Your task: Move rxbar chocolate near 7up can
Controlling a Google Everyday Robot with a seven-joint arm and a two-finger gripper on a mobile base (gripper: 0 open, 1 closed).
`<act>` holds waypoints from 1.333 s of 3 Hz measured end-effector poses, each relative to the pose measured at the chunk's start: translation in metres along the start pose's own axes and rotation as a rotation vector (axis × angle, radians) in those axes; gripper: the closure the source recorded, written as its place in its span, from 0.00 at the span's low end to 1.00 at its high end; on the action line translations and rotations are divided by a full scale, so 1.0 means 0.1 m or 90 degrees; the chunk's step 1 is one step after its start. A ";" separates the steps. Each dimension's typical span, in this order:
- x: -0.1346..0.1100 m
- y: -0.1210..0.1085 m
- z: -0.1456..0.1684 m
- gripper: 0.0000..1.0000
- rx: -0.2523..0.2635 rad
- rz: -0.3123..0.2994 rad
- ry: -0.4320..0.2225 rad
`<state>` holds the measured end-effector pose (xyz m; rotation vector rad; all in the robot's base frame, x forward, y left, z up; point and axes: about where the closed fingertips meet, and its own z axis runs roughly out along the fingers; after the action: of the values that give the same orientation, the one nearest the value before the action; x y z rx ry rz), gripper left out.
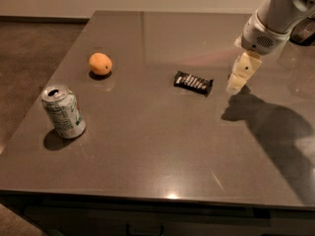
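The end effector (pixel 235 85) hangs just beside the bar (pixel 193 82); it is spread wide. The can (pixel 62 112) stands well apart on the bench (pixel 157 171).

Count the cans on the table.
1: the 7up can stands upright near the left edge of the table. None seems hidden. The gripper hovers right of the rxbar chocolate.

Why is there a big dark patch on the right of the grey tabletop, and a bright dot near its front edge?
Camera view: the dark patch is the shadow of the arm, thrown front-right from the cream gripper, which hangs just right of the black-wrapped rxbar chocolate. Camera view: the bright dot is glare on the glossy tabletop; the silver-topped 7up can throws a small shadow front-left.
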<state>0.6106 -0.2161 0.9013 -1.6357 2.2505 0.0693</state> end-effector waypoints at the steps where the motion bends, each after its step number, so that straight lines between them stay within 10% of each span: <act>1: -0.11 0.06 0.21 0.00 -0.020 0.005 -0.019; 4: -0.47 0.20 0.72 0.02 -0.061 -0.023 -0.041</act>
<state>0.6234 -0.1486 0.8450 -1.6969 2.2006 0.2212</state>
